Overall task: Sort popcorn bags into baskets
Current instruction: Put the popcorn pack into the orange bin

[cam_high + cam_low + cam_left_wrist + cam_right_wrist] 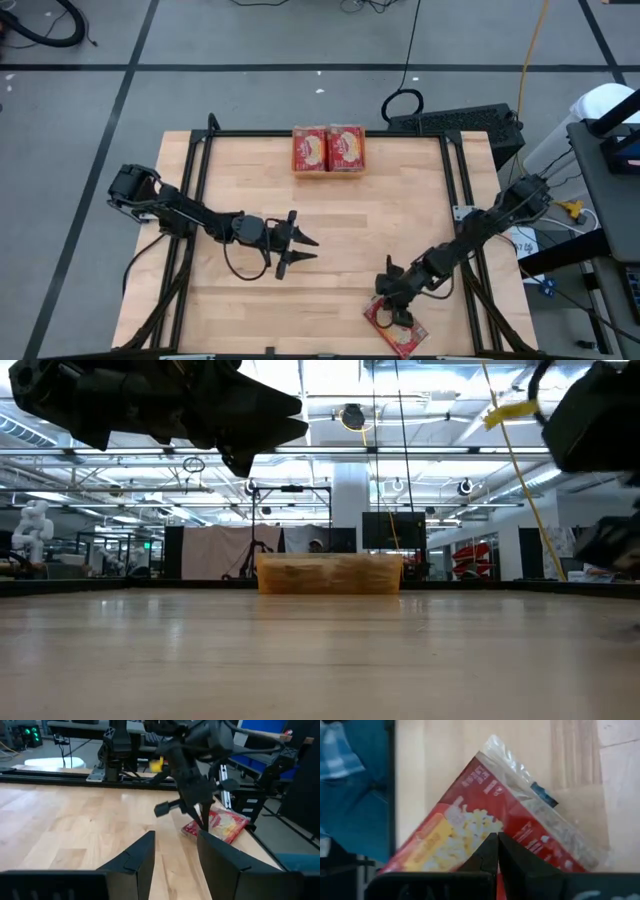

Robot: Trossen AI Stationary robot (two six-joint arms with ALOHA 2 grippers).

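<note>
At the near edge of the tabletop (330, 225), close to its right corner, one red popcorn bag (397, 327) lies flat with its popcorn picture facing up. Its long side runs slantwise, from the middle of the tabletop out toward the corner, and that far corner of the bag looks to hang a little over the edge. The right claw (399, 312) is down on this bag, at the end nearest the middle. In the right wrist view its two dark fingers (487, 855) are pressed together with the bag right in front of them, so they seem to pinch the bag's edge, though the pinch itself is hidden. I think it holds the bag there so it can lift it and carry it across. The orange basket (328, 149) sits at the far edge of the tabletop, near the middle, well apart from this bag. Two more popcorn bags (346, 149) lie side by side in it, faces up, so it looks about full across. The left claw (303, 250) waits above the middle of the tabletop with its fingers spread apart and nothing in them, pointing toward the right arm, out of the way.
</note>
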